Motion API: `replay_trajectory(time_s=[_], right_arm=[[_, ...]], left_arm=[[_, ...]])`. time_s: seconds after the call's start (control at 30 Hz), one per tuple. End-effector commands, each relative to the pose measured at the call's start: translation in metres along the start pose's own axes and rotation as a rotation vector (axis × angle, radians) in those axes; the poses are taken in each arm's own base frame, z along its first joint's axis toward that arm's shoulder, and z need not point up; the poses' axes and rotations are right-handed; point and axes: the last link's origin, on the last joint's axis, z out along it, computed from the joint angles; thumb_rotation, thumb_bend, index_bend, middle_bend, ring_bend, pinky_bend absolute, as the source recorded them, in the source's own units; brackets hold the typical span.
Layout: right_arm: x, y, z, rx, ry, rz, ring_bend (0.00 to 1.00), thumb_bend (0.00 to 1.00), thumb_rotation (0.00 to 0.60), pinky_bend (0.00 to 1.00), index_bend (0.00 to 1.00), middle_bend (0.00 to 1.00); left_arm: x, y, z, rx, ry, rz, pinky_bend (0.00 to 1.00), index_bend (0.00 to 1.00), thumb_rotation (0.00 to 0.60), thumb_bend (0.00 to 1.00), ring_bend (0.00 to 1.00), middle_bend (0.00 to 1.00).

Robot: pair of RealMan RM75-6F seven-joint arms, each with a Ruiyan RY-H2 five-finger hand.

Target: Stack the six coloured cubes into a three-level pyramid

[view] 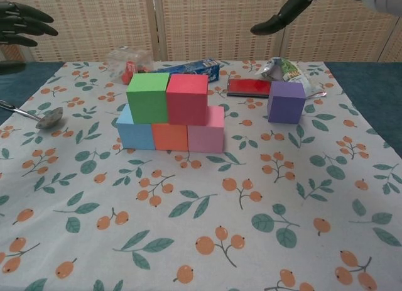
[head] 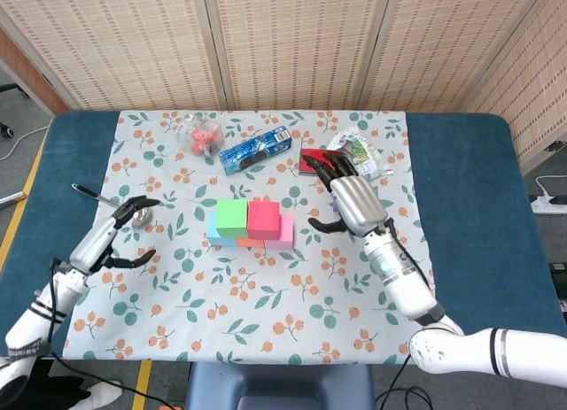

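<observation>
1. Five cubes already stacked. Bottom row is blue cube point(view: 134, 131), orange cube point(view: 170, 136), pink cube point(view: 206, 131), all touching. Green cube point(view: 148, 96) and red cube point(view: 186, 97) sit on top, side by side.
2. Purple cube point(view: 286, 102) is the last one. It stands alone on the cloth, well apart from the stack. In the head view it is hidden under the right hand's fingers.
3. Right hand point(head: 353, 202): fingers spread, holding nothing, raised above the purple cube.
4. Left hand point(head: 124, 229): fingers apart, empty, hovering on the far side of the stack from the right hand, spoon's bowl below, between its fingers and thumb.
5. Step in hand, judged: grasp the purple cube. Come straight down, fingers on opposite flat faces, thumb opposing. Watch the snack packet point(view: 286, 70) and red case point(view: 249, 87) just past the fingertips.
6. For placing, centre it over the green/red seam and lower it gently; a sideways nudge could shift the top row.
7. Surface: floral tablecloth point(view: 239, 241) over a blue table point(head: 461, 189). It looks flat, though cloth could let cubes slide.
8. Room: woven screen panels point(head: 292, 38) behind; blue packet point(head: 255, 150) and clear bag point(head: 200, 135) on the far edge.
</observation>
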Motion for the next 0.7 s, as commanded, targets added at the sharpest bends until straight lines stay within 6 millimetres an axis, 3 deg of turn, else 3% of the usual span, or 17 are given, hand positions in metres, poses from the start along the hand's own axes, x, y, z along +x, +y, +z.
replay_trajectory(time_s=[0.03, 0.13, 0.2, 0.43, 0.7], right_arm=[[0.011, 0.012, -0.013, -0.01, 0.027, 0.019, 0.0, 0.13, 0.6, 0.0, 0.0, 0.13], [0.014, 0.023, -0.018, -0.021, 0.032, 0.022, 0.0, 0.13, 0.6, 0.0, 0.0, 0.13], [0.015, 0.03, -0.02, -0.031, 0.033, 0.023, 0.0, 0.13, 0.6, 0.0, 0.0, 0.13], [0.013, 0.045, -0.022, -0.044, 0.02, 0.027, 0.0, 0.13, 0.6, 0.0, 0.0, 0.13], [0.011, 0.059, -0.021, -0.061, 0.008, 0.036, 0.0, 0.13, 0.6, 0.0, 0.0, 0.13]], left_arm=[[0.017, 0.011, 0.051, 0.024, -0.017, 0.006, 0.09, 0.23, 0.398, 0.32, 0.1, 0.2], [0.017, 0.017, 0.078, 0.057, -0.059, 0.046, 0.1, 0.27, 0.255, 0.31, 0.11, 0.24], [0.014, 0.021, 0.094, 0.078, -0.091, 0.088, 0.1, 0.28, 0.207, 0.32, 0.12, 0.25], [-0.005, 0.034, 0.138, 0.111, -0.18, 0.184, 0.1, 0.29, 0.133, 0.31, 0.13, 0.27], [-0.028, 0.045, 0.166, 0.117, -0.229, 0.233, 0.09, 0.29, 0.135, 0.31, 0.13, 0.31]])
